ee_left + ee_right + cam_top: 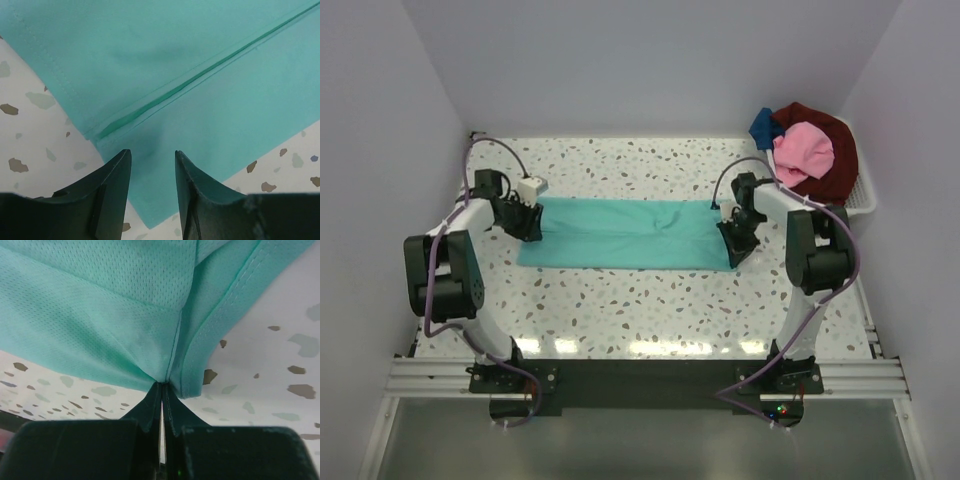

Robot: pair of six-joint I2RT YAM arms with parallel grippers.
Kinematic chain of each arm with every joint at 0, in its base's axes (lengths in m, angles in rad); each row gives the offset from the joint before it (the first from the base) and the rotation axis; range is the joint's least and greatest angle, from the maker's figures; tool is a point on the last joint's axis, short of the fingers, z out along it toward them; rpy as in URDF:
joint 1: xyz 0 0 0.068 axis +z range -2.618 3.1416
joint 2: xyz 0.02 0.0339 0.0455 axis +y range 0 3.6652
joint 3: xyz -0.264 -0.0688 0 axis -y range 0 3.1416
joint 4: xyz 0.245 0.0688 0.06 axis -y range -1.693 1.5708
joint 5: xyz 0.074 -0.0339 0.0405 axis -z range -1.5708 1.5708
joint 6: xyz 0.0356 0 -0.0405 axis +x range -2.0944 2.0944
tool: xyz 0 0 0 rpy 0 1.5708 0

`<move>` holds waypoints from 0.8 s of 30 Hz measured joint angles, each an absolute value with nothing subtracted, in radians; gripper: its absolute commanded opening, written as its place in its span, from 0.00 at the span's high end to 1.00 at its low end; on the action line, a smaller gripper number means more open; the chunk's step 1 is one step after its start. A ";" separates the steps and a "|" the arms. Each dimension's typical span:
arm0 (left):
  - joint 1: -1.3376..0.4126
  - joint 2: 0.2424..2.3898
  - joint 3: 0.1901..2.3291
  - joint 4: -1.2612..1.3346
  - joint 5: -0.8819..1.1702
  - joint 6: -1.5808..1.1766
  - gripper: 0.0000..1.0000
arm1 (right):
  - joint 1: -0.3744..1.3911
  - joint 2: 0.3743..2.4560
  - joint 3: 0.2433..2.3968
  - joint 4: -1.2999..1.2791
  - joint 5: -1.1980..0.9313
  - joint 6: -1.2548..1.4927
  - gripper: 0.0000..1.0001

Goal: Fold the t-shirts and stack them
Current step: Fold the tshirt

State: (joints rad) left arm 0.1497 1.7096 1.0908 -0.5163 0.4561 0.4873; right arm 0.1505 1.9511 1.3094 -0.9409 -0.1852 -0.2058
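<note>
The teal-green t-shirt [625,234] lies folded into a long flat band across the middle of the table. My left gripper [531,228] sits at its left end; in the left wrist view [152,156] its jaws stand open just above the shirt's corner [200,75], holding nothing. My right gripper [733,247] is at the shirt's right end; in the right wrist view [163,385] it is shut on the hem of the teal-green t-shirt [100,315], which rises to the fingertips. Pink [804,148], dark red [830,150] and blue [763,127] t-shirts are piled at the back right.
A white slatted basket [861,200] holds the pile of shirts at the back right corner. The speckled tabletop [620,310] is walled by pale panels on three sides. A metal rail [640,375] runs along the near edge by the arm bases.
</note>
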 measured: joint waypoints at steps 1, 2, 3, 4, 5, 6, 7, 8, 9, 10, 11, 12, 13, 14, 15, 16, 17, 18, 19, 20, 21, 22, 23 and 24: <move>0.150 1.715 1.094 -0.522 0.457 0.498 0.55 | 0.150 1.952 1.316 -0.937 -0.170 -0.209 1.00; 0.149 1.722 1.105 -0.535 0.459 0.517 0.55 | 0.150 1.957 1.327 -0.934 -0.154 -0.214 1.00; 0.149 1.732 1.122 -0.550 0.464 0.535 0.55 | 0.150 1.965 1.343 -0.928 -0.136 -0.220 1.00; 0.147 1.742 1.145 -0.562 0.467 0.552 0.55 | 0.150 1.975 1.363 -0.923 -0.116 -0.226 1.00; 0.143 1.753 1.175 -0.570 0.468 0.570 0.54 | 0.150 1.985 1.380 -0.916 -0.099 -0.230 1.00; 0.139 1.765 1.208 -0.572 0.468 0.588 0.53 | 0.150 1.996 1.402 -0.907 -0.082 -0.236 1.00; 0.134 1.775 1.235 -0.571 0.469 0.597 0.53 | 0.150 2.007 1.424 -0.900 -0.065 -0.242 0.92; 0.125 1.794 1.283 -0.572 0.468 0.612 0.52 | 0.150 2.017 1.446 -0.893 -0.050 -0.245 0.85; 0.115 1.813 1.324 -0.568 0.469 0.623 0.52 | 0.150 2.024 1.466 -0.886 -0.038 -0.250 0.77; 0.104 1.838 1.370 -0.571 0.467 0.631 0.51 | 0.150 2.025 1.482 -0.881 -0.031 -0.253 0.65; 0.093 1.866 1.419 -0.567 0.469 0.641 0.51 | 0.150 2.025 1.499 -0.882 -0.019 -0.255 0.61; 0.083 1.892 1.457 -0.563 0.468 0.647 0.50 | 0.150 2.025 1.520 -0.883 -0.013 -0.261 0.58; 0.069 1.935 1.515 -0.565 0.468 0.659 0.50 | 0.150 2.025 1.542 -0.883 -0.009 -0.263 0.53; 0.059 1.972 1.562 -0.564 0.467 0.670 0.50 | 0.150 2.024 1.562 -0.882 -0.003 -0.264 0.50; 0.052 2.003 1.595 -0.562 0.466 0.676 0.49 | 0.150 2.020 1.579 -0.883 0.003 -0.266 0.48; 0.042 2.052 1.648 -0.573 0.468 0.680 0.49 | 0.150 2.016 1.591 -0.884 0.009 -0.268 0.47; 0.036 2.084 1.680 -0.578 0.469 0.683 0.49 | 0.150 2.007 1.597 -0.886 0.009 -0.269 0.47; 0.031 2.123 1.716 -0.585 0.474 0.685 0.49 | 0.150 1.997 1.602 -0.891 0.009 -0.269 0.47; 0.027 2.159 1.748 -0.600 0.480 0.690 0.49 | 0.150 1.985 1.604 -0.898 0.009 -0.269 0.47; 0.025 2.195 1.778 -0.617 0.488 0.693 0.49 | 0.150 1.969 1.605 -0.906 0.008 -0.268 0.47; 0.024 2.221 1.792 -0.626 0.493 0.694 0.49 | 0.150 1.953 1.605 -0.916 0.005 -0.267 0.47; 0.024 2.239 1.796 -0.636 0.498 0.695 0.50 | 0.150 1.937 1.605 -0.927 -0.002 -0.266 0.47; 0.024 2.249 1.796 -0.646 0.500 0.697 0.50 | 0.150 1.922 1.605 -0.937 -0.015 -0.265 0.47; 0.024 2.260 1.796 -0.662 0.505 0.701 0.50 | 0.150 1.908 1.605 -0.947 -0.027 -0.263 0.47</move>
